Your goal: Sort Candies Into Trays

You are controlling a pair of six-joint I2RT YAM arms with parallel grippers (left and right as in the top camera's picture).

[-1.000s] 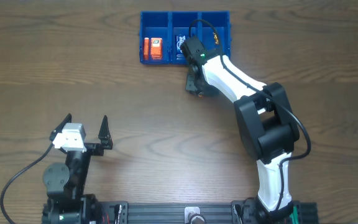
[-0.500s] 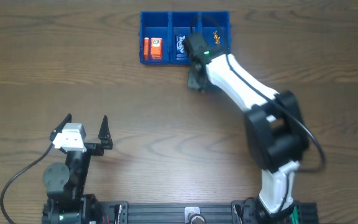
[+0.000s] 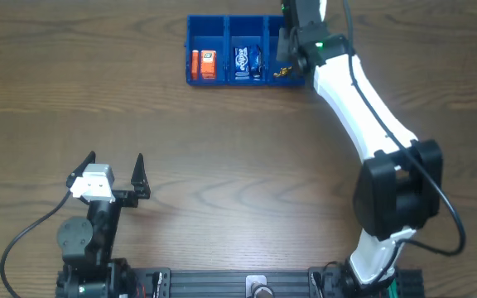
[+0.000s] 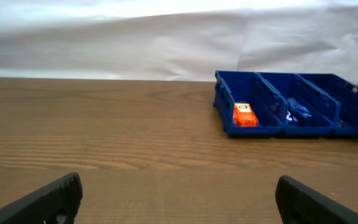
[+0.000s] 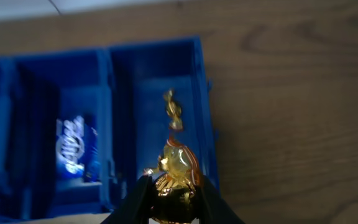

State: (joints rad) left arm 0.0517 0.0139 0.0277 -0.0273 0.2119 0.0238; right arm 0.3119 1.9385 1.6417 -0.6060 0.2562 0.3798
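The blue three-compartment tray (image 3: 190, 50) sits at the table's far edge. An orange candy (image 3: 205, 64) lies in its left compartment and a blue candy (image 3: 247, 60) in the middle one. My right gripper (image 5: 174, 194) hangs over the right compartment, shut on a gold-wrapped candy (image 5: 176, 169); another gold candy (image 5: 173, 109) lies in that compartment below it. In the top view the right gripper (image 3: 289, 48) is at the tray's right end. My left gripper (image 3: 114, 170) stands open near its base, nothing between its fingers. The tray (image 4: 261, 99) and orange candy (image 4: 244, 115) lie far ahead of it.
Bare wooden table surrounds the tray. A white backdrop (image 4: 166, 43) rises behind the table's far edge. The right arm (image 3: 363, 99) stretches diagonally across the right half of the table.
The right arm has swung from just in front of the tray up and right, over the right compartment, with the gold candy in its gripper. The left arm has not moved.
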